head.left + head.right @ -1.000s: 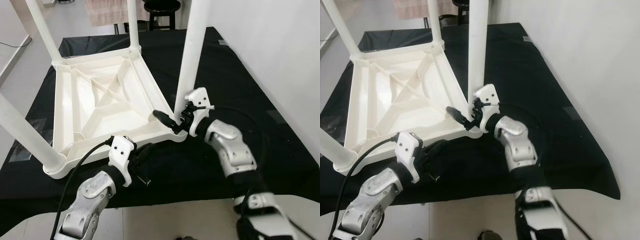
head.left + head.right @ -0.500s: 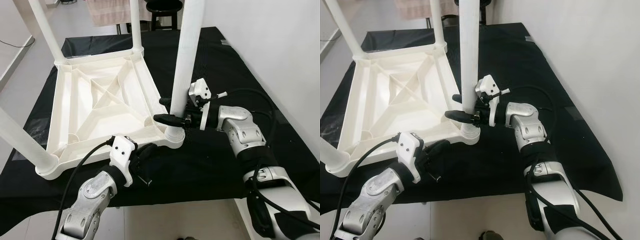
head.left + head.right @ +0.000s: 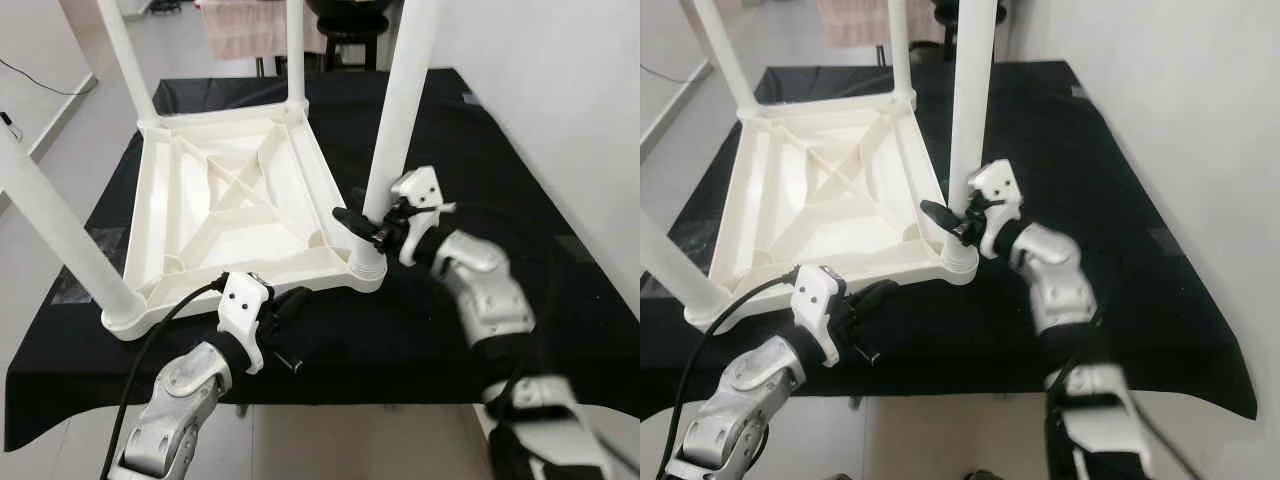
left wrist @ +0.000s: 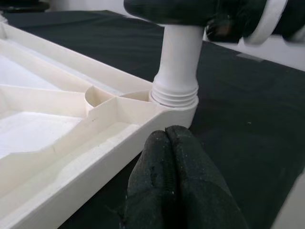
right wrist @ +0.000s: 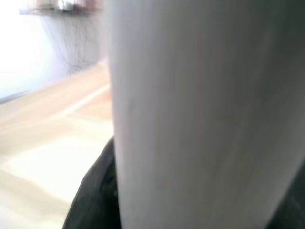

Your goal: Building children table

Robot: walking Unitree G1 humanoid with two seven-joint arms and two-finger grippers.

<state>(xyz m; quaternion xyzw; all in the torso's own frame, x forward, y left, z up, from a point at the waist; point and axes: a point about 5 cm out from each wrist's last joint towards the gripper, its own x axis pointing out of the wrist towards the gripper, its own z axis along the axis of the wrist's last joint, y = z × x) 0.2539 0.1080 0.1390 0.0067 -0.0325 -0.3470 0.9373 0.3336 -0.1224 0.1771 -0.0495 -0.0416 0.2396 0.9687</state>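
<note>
A white plastic children's table lies upside down on a black cloth, its legs pointing up. The near-right leg stands in its corner socket. My right gripper is shut on this leg just above the socket, one black finger crossing in front of it. The leg looms close in the right wrist view. My left gripper rests low on the cloth at the tabletop's near edge, its fingertips pressed together, holding nothing.
The three other legs stand at the near left, far left and far right. A dark stool and a hanging towel are behind. A white wall runs close on the right. The cloth's front edge is near.
My right wrist rolled around the near-right leg and back while holding it. The leg stands about as straight as before. The camera shifted. My left gripper stayed put.
</note>
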